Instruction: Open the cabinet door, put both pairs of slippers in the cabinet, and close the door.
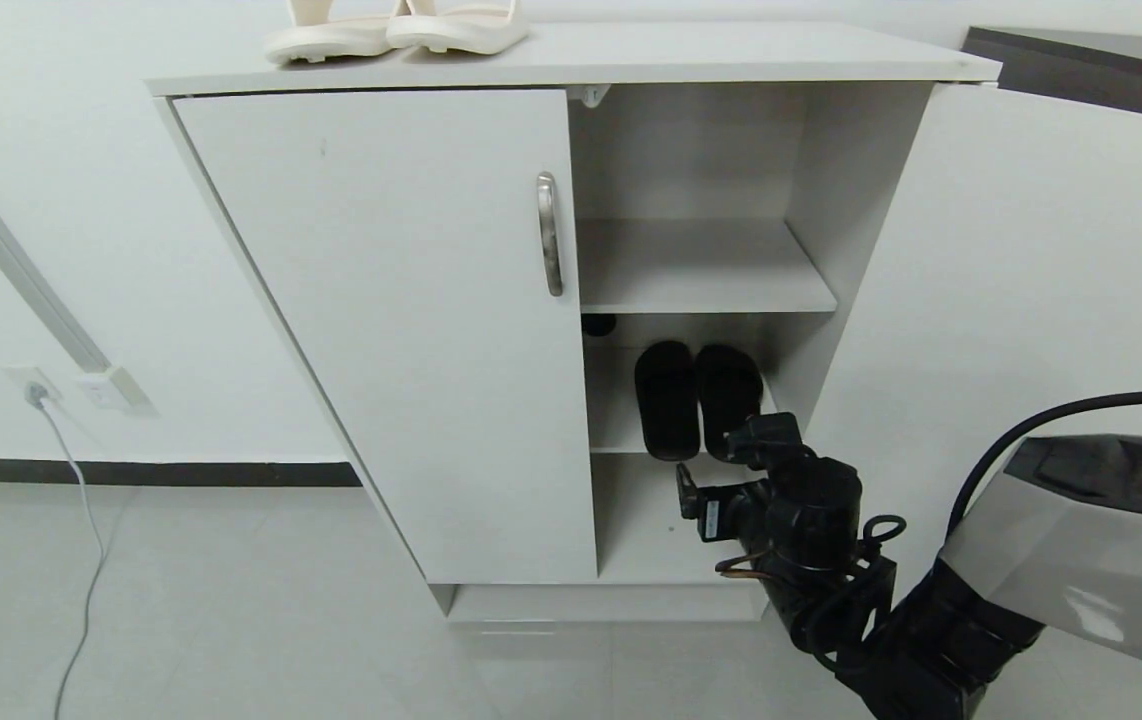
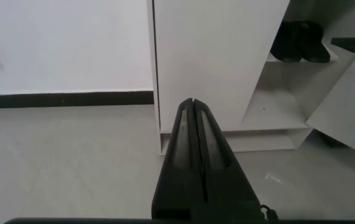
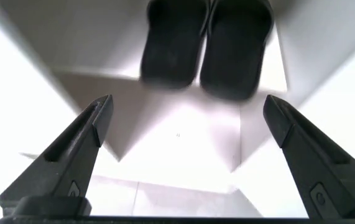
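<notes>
Black slippers (image 1: 698,400) lie on the middle shelf (image 1: 611,420); the white pair (image 1: 351,40) sits atop the cabinet (image 1: 731,55) (light, soft foam, probably), best pinched by the straps. Right gripper (image 3: 188,107) gapes wide; left gripper (image 2: 193,107) is closed, empty.

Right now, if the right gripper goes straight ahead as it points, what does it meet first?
Probably the front edge of the shelf just under the black slippers, though depth is unclear.

You have nothing legible to read here. The cabinet door (image 1: 381,300) and the black slippers (image 1: 668,400) carry no text, label or number you can make out.
</notes>
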